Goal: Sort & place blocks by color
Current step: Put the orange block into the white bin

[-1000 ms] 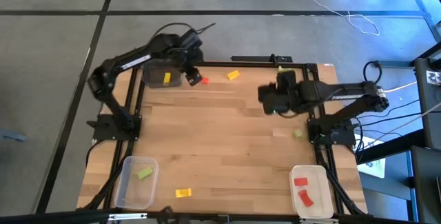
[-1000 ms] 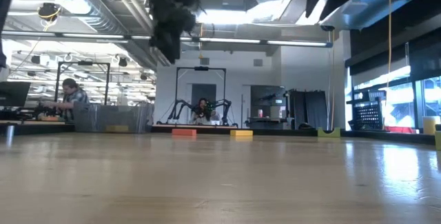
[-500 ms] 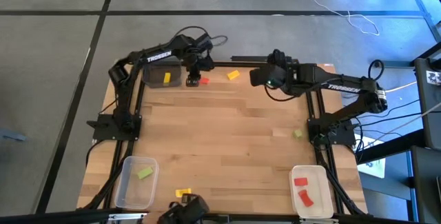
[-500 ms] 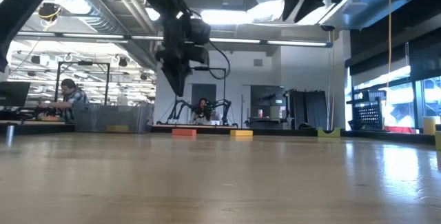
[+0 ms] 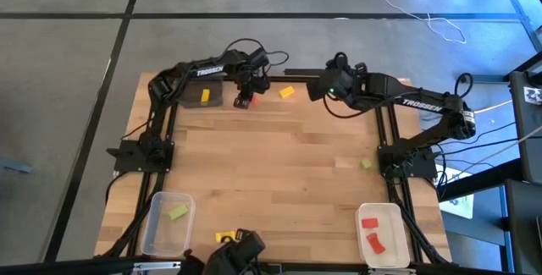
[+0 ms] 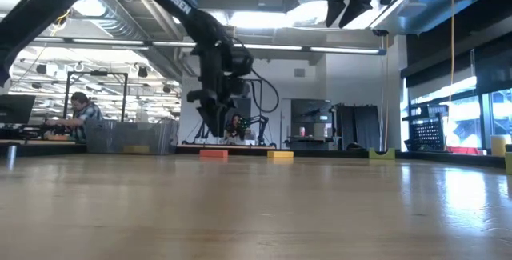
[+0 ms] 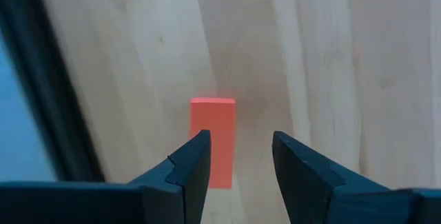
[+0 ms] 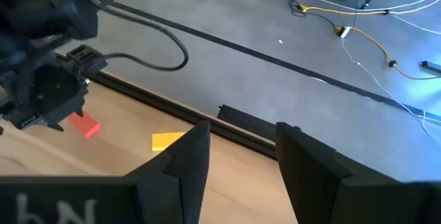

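The left tool [image 7: 238, 156] has come down over the red block [image 7: 212, 140] at the far edge of the table [image 5: 279, 165], so a pick-up seems near. Its fingers stand half open and hold nothing; the block lies just ahead, slightly off-centre. The right tool [image 5: 332, 87], open and empty, has moved near the yellow block [image 5: 287, 92].

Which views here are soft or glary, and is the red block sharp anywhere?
Left wrist view: the red block and the wood grain are soft, the open left gripper fairly crisp. Low view: bright ceiling lights glare behind the arms; the near table is blurred. Right wrist view: the open right gripper is sharp enough, the yellow block clear. High view: evenly lit.
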